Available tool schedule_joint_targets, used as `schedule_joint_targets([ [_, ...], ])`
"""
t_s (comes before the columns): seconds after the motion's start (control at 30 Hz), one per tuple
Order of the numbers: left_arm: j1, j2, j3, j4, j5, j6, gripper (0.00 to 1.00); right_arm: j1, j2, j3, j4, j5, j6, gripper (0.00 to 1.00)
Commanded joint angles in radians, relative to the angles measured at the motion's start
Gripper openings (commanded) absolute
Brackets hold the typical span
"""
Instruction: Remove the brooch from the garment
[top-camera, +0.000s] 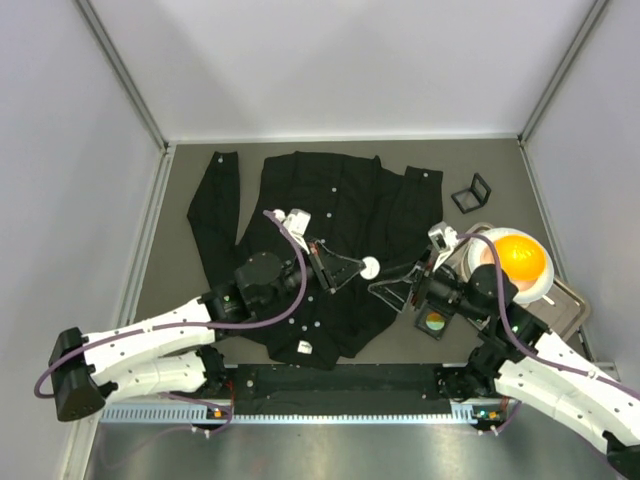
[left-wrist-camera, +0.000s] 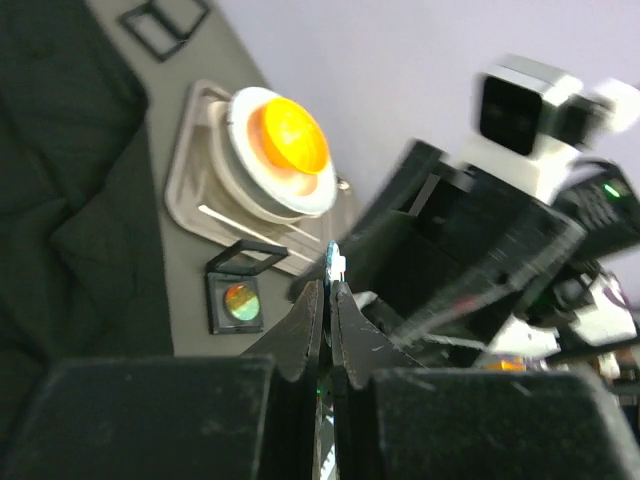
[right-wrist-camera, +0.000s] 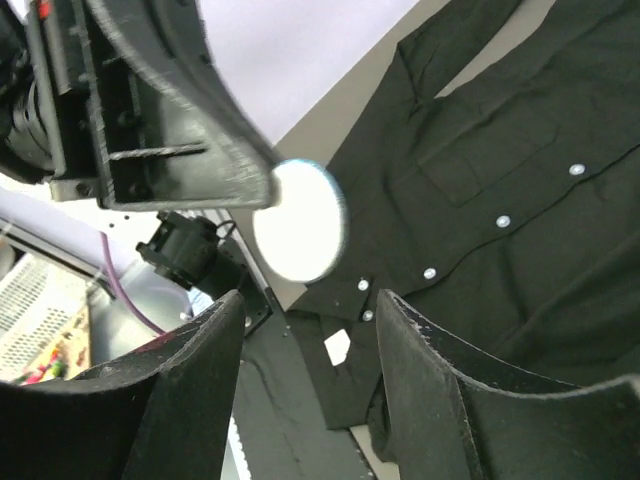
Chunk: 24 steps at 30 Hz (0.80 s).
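Observation:
The garment (top-camera: 330, 215) is a black button-up shirt spread flat on the grey table, with a small white tag (top-camera: 303, 348) near its collar. My left gripper (top-camera: 362, 266) hovers above the shirt's right side, shut on a round white brooch (top-camera: 370, 267). In the left wrist view the brooch (left-wrist-camera: 336, 262) shows edge-on between the closed fingertips (left-wrist-camera: 322, 300). My right gripper (top-camera: 395, 285) is open just right of the brooch. In the right wrist view the white disc (right-wrist-camera: 298, 220) sits beyond my open fingers (right-wrist-camera: 190, 400), apart from them, with the shirt (right-wrist-camera: 500, 200) below.
A metal tray (top-camera: 572, 300) at the right holds a white plate with an orange dome (top-camera: 520, 258). A small black box with an iridescent disc (top-camera: 433, 322) lies by the right arm. An open black frame (top-camera: 470, 193) lies at the back right. Grey walls enclose the table.

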Motion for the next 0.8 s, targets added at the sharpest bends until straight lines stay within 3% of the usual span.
schedule_joint_targets([
  [0.0,0.001,0.03,0.145,-0.368,-0.257,-0.192,0.0,0.003,0.017,0.095,-0.138,0.018,-0.215,0.55],
  [0.07,0.001,0.056,0.219,-0.533,-0.318,-0.286,0.0,0.029,0.018,0.106,-0.164,0.1,-0.308,0.56],
  [0.2,0.008,0.09,0.328,-0.705,-0.339,-0.368,0.0,0.152,0.019,0.062,-0.052,0.218,-0.534,0.56],
  [0.27,0.009,0.09,0.352,-0.723,-0.337,-0.39,0.0,0.228,0.019,0.039,0.015,0.302,-0.67,0.56],
  [0.43,0.011,0.075,0.357,-0.77,-0.322,-0.472,0.0,0.289,0.027,-0.102,0.354,0.333,-0.89,0.55],
  [0.63,0.011,0.066,0.349,-0.775,-0.3,-0.512,0.0,0.29,0.131,-0.104,0.489,0.321,-1.031,0.49],
  [0.77,0.011,0.061,0.339,-0.767,-0.293,-0.522,0.0,0.292,0.175,-0.084,0.482,0.292,-1.074,0.47],
])
